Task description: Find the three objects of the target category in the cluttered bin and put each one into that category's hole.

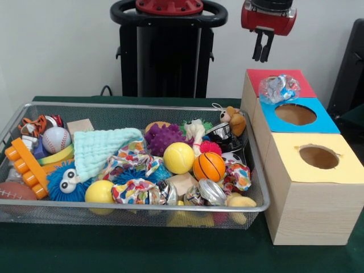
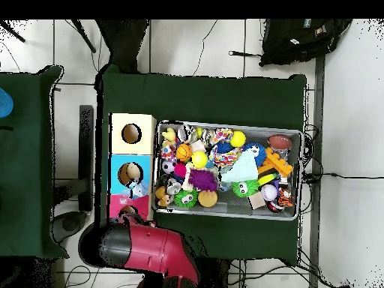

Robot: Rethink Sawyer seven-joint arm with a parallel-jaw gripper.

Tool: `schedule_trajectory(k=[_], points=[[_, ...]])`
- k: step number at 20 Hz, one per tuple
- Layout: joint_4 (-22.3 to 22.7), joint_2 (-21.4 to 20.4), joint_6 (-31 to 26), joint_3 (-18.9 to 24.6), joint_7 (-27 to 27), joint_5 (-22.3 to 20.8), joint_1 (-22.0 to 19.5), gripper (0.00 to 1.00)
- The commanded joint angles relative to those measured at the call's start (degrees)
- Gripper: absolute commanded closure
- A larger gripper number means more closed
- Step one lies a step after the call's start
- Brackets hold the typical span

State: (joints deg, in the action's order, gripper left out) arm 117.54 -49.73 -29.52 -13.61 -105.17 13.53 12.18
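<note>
My gripper [image 1: 263, 52] hangs high above the red-topped box [image 1: 257, 77], shut with nothing in it. A clear crinkly ball with blue and red marks [image 1: 278, 88] rests on top of that box, at the edge by the blue-topped box; it also shows as the crinkly ball [image 2: 138, 190] in the overhead view. The blue-topped box [image 1: 325, 121] and the yellow-topped box [image 1: 296, 170] each show an open round hole. The wire bin [image 1: 142, 106] holds several toys: an orange basketball [image 1: 209, 166], a yellow ball [image 1: 178, 157], a baseball [image 1: 56, 139] and a purple spiky ball [image 1: 164, 138].
A mint cloth [image 1: 102, 147], a blue fuzzy toy with eyes [image 1: 67, 181] and an orange block piece [image 1: 25, 165] fill the bin's left part. In the overhead view the red arm [image 2: 154, 251] covers the red box's end. A black bag [image 2: 300, 37] lies on the floor.
</note>
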Motion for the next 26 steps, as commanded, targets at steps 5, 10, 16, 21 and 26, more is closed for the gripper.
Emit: schedule_trajectory(k=[5,10,16,21,26], points=[[1.16,3.11,4.65,5.06,-10.01,0.81,0.22,1.0],[-0.97,4.6,4.22,4.34,-10.47,0.45,1.07,1.0],[-3.15,7.43,5.15,3.53,-11.59,0.57,2.21,1.0],[-4.62,8.55,4.7,2.69,-11.93,0.74,3.17,1.0],[-5.8,9.02,3.57,1.63,-12.47,1.0,4.34,1.0]])
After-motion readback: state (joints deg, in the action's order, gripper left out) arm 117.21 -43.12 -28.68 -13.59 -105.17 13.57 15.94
